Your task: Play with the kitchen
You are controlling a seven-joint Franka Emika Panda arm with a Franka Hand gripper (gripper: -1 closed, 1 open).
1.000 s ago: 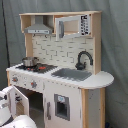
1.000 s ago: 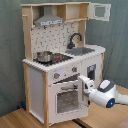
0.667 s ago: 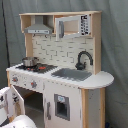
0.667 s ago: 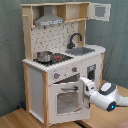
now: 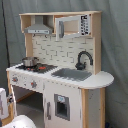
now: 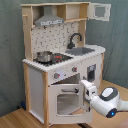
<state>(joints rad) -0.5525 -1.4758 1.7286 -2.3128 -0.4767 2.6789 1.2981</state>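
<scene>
The kitchen (image 6: pixel 65 60) stands on the floor against a grey curtain (image 5: pixel 115 50) – rigid, probably heavy, best worked by its oven door handle (image 6: pixel 70 90) – with the gripper (image 6: pixel 86 89) beside it, opening impossible to tell.

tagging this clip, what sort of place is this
Likely a lab or studio test setup, not a real kitchen: a toy play kitchen stands on a wooden floor before a plain grey curtain backdrop, and a white robot arm reaches toward its oven door.
</scene>
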